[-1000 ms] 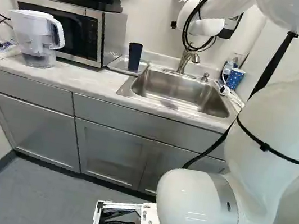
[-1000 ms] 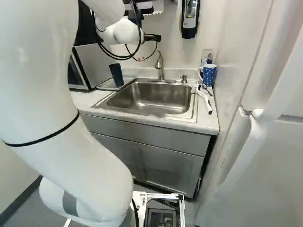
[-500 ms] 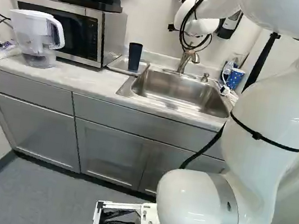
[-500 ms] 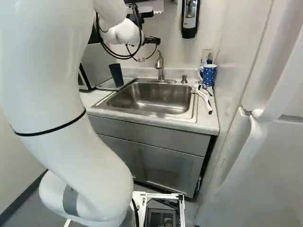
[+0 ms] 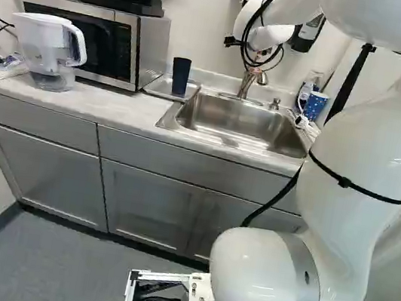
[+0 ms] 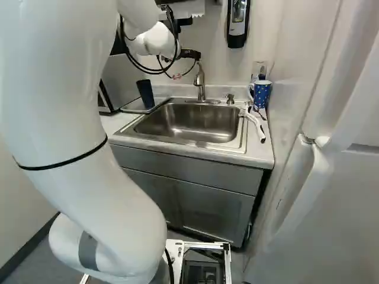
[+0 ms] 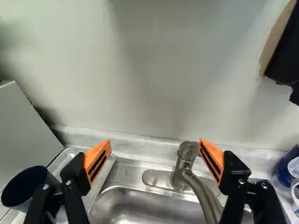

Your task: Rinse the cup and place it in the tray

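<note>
You are holding the gripper [image 6: 197,55] wide open near the faucet [image 6: 200,83], while the cup [image 5: 180,75] is standing on the tray [image 5: 159,87].

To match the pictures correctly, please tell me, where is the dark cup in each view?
Left base view: the dark cup stands on the tray, left of the sink.
Right base view: between microwave and sink.
Wrist view: between microwave and gripper.
Shared landmark: the faucet.

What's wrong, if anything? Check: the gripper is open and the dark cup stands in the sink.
The dark cup stands on the tray, not in the sink, as the left base view shows. The gripper is indeed open.
</note>
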Controlling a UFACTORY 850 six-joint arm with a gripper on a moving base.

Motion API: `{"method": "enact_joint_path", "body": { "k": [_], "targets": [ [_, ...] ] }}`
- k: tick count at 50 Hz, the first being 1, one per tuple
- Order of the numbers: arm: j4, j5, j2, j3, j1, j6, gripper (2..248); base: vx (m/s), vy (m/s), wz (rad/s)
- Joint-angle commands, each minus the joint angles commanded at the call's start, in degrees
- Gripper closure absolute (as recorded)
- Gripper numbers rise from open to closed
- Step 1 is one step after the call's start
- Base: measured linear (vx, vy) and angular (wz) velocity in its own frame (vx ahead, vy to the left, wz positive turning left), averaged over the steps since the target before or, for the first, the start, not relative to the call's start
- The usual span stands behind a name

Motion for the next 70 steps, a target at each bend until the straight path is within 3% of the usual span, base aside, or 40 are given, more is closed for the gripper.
{"method": "enact_joint_path", "body": {
  "k": [27,46,70],
  "targets": [
    [0.0,-2.89,0.0,0.0,0.0,0.0,3,0.0,0.0,0.0],
    [0.0,2.29,0.0,0.0,0.0,0.0,3,0.0,0.0,0.0],
    [0.0,2.0,-1.09,-1.15,-0.6,0.0,3,0.0,0.0,0.0]
  ]
}}
